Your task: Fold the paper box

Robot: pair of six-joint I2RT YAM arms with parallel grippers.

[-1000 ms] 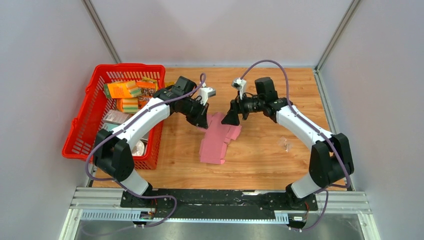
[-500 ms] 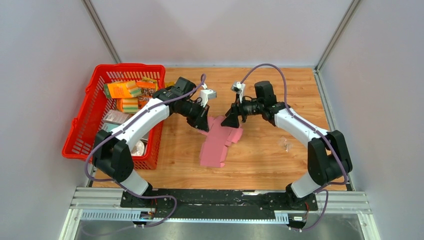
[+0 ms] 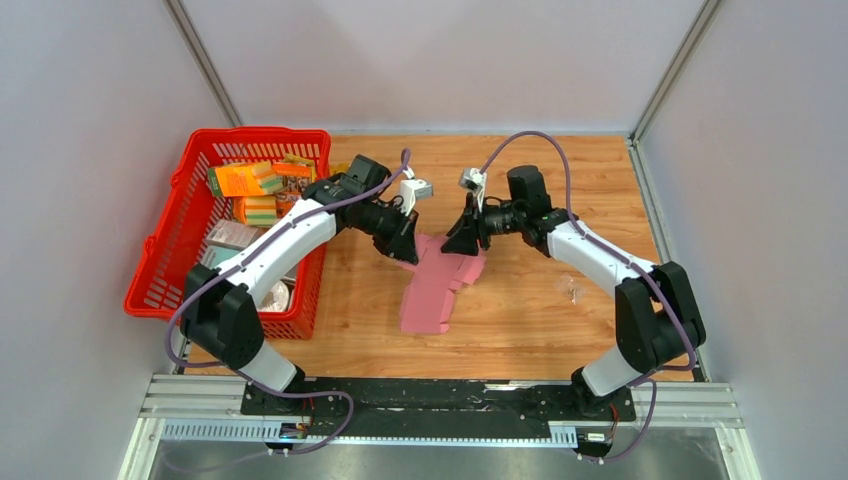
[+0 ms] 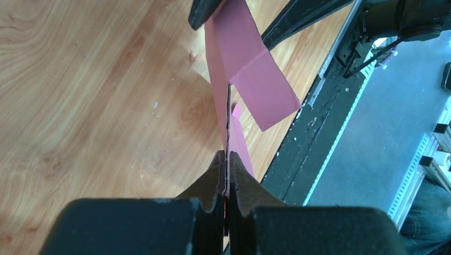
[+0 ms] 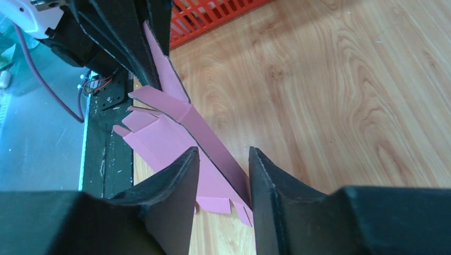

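While the left claw (image 3: 407,248) pinches the far left corner of the paper box (image 3: 432,288), its jaws pressed flat on the pink card, the right claw (image 3: 456,240) stands opposite it, just beside the box's far right edge. In the left wrist view, the left claw (image 4: 227,159) has the thin sheet edge-on between its fingers (image 4: 210,178). The paper box (image 4: 250,69) rises ahead of that claw, with one flap folded out to the claw's right. In the right wrist view, the right claw (image 5: 223,153) is partly wide, its two fingers (image 5: 175,180) straddling a long raised flap of the paper box (image 5: 159,141). The flap runs close along the right-hand finger, though whether the two actually touch is unclear. Below both claws the rest of the box hangs in the air above the surface (image 3: 530,320), and its near end does not rest there. Well to the left of the left claw sits a red basket (image 3: 160,272) holding printed packages (image 3: 245,180).
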